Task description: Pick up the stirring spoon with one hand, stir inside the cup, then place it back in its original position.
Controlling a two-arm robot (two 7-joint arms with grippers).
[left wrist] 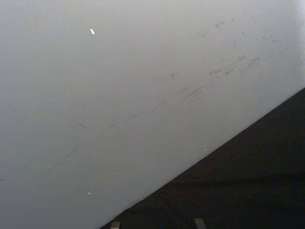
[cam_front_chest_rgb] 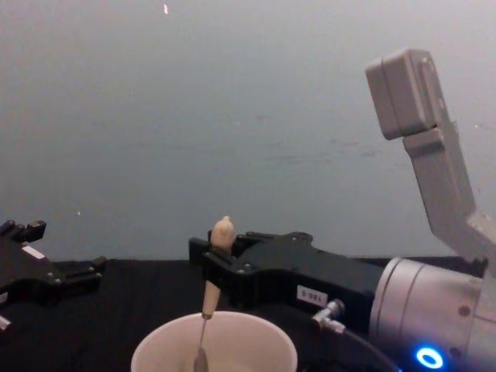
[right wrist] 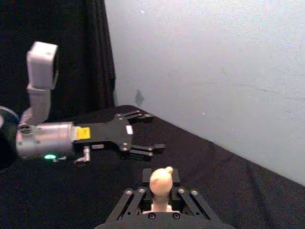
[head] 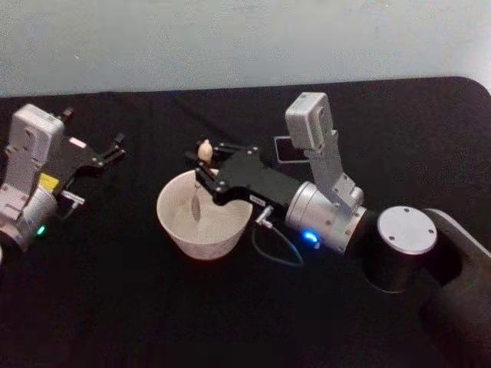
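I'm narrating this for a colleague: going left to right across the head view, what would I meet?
Left gripper → cup → dark square holder. The right gripper and stirring spoon overlap the cup, so omitted.

Black-draped table (head: 115, 307), bare pale wall (head: 230, 38): a lab.
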